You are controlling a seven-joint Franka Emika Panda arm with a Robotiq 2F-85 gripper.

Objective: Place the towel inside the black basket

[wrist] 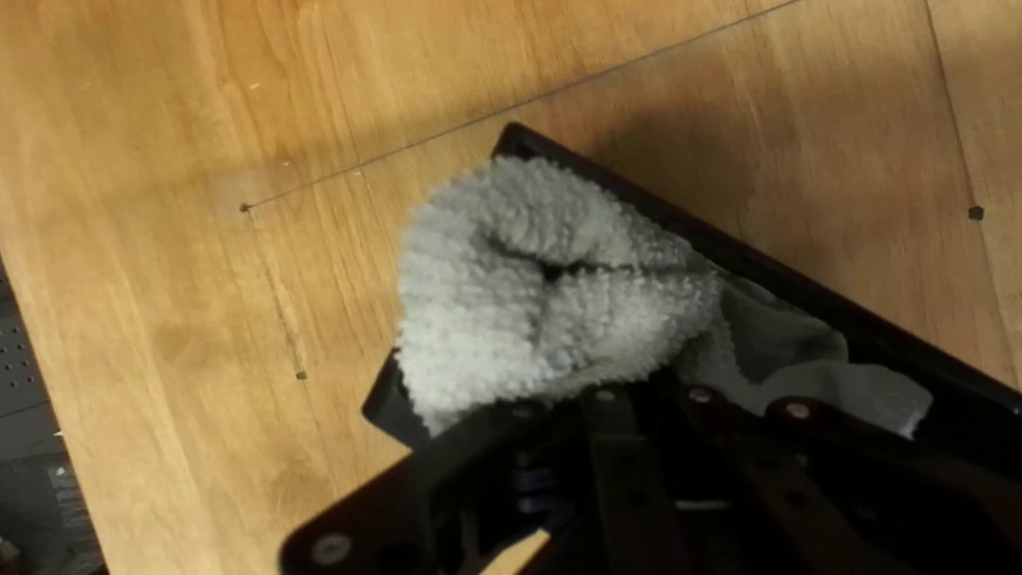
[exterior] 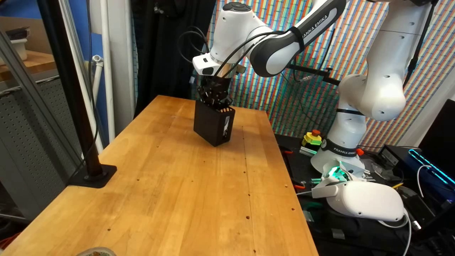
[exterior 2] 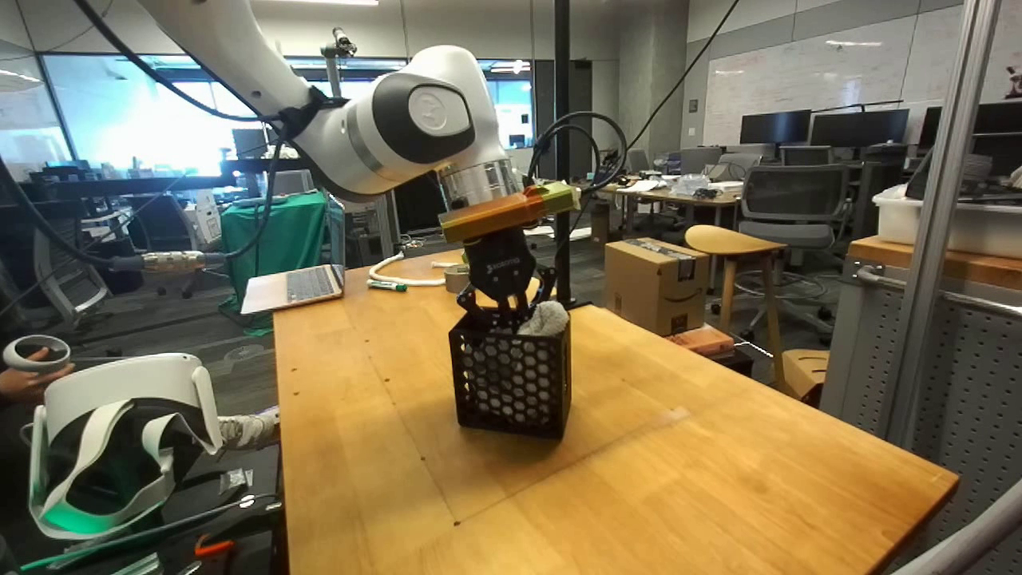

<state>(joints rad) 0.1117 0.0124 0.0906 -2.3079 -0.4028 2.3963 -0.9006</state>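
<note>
My end effector [exterior 2: 511, 319] reaches into the basket [exterior: 211, 122] on the counter [exterior 2: 679, 463]; the towel [exterior 2: 547, 319] inside pokes out beside me; in an exterior view, a laptop [exterior 2: 295, 287] lies behind, left.

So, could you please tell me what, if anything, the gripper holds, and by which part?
It cannot be told: the gripper is nearly shut, but its tips are hidden in the black basket with the towel.

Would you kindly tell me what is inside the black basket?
The towel, pale and fluffy, is in the black basket, one fold poking out at the top. The hand hides part of it; anything beneath the towel is covered and cannot be seen.
</note>
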